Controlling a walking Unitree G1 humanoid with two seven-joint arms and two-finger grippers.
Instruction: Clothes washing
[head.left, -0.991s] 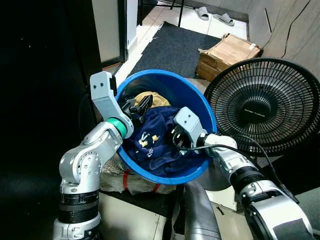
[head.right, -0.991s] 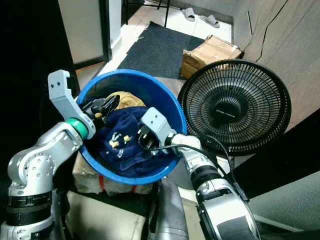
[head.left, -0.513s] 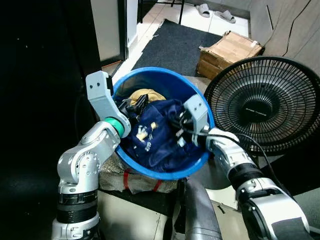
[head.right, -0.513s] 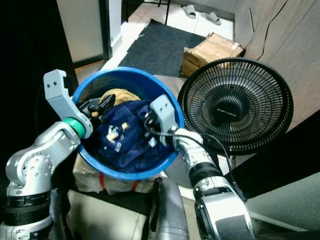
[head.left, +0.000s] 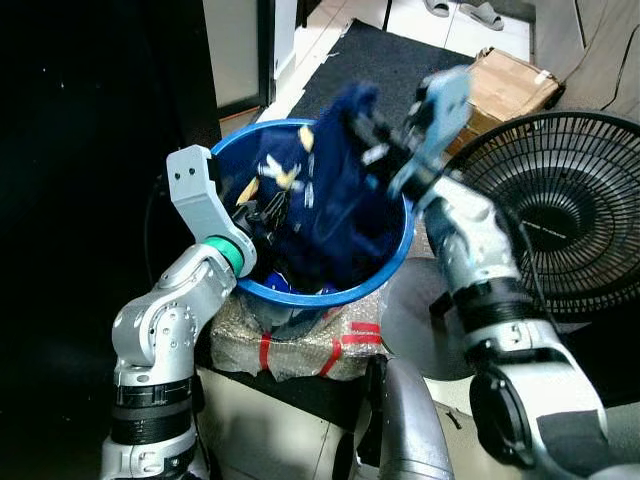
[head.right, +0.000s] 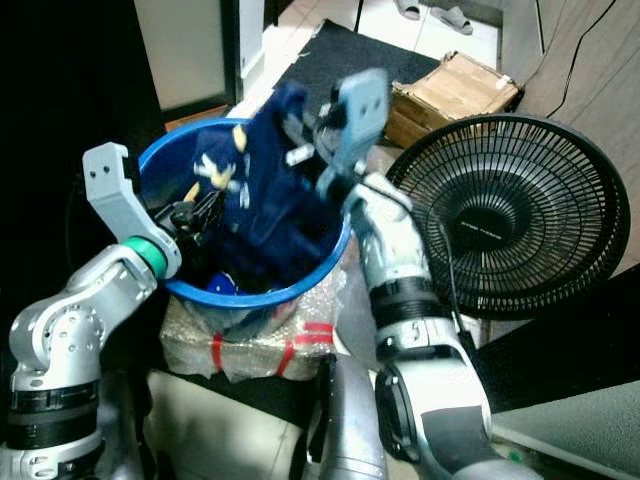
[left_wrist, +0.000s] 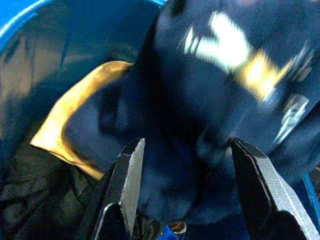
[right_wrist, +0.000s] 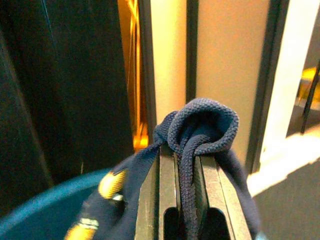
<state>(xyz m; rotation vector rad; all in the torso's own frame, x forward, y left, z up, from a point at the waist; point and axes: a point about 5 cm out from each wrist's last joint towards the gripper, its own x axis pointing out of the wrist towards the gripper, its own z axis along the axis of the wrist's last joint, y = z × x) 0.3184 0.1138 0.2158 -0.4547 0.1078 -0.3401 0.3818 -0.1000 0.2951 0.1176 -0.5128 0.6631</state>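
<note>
Navy garment (head.left: 330, 190) in right tool (right_wrist: 181, 175)

You can't read any text here: the navy garment's (head.left: 330, 190) yellow-white print and the black fan's (head.right: 505, 215) hub label are illegible.

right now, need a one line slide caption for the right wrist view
Right gripper shut on a bunched fold of the navy garment, raised above the blue tub.

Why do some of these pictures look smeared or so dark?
Left wrist view: the navy blue garment is motion-blurred, its yellow print streaked. Right wrist view: sharp on the cloth pinched in the right gripper, background blurred. Left eye view: the left side is black shadow; the round blue plastic tub is lit.
</note>
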